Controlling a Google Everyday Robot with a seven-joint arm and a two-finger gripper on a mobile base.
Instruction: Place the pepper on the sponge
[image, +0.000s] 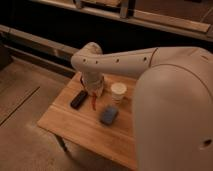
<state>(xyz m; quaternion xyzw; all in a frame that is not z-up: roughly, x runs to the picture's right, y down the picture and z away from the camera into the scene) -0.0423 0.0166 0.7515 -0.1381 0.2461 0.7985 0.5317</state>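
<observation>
A slim red-orange pepper (94, 101) hangs point-down from my gripper (95, 92), which is shut on its upper end well above the wooden table (75, 125). The blue sponge (109, 114) lies flat on the table a little to the right of and nearer than the pepper, apart from it. My white arm reaches in from the right and hides the table's right side.
A black flat rectangular object (78, 99) lies left of the gripper. A white cup (118, 92) stands right of the gripper, behind the sponge. The table's left and front edges drop to a bare floor. Dark shelving runs behind.
</observation>
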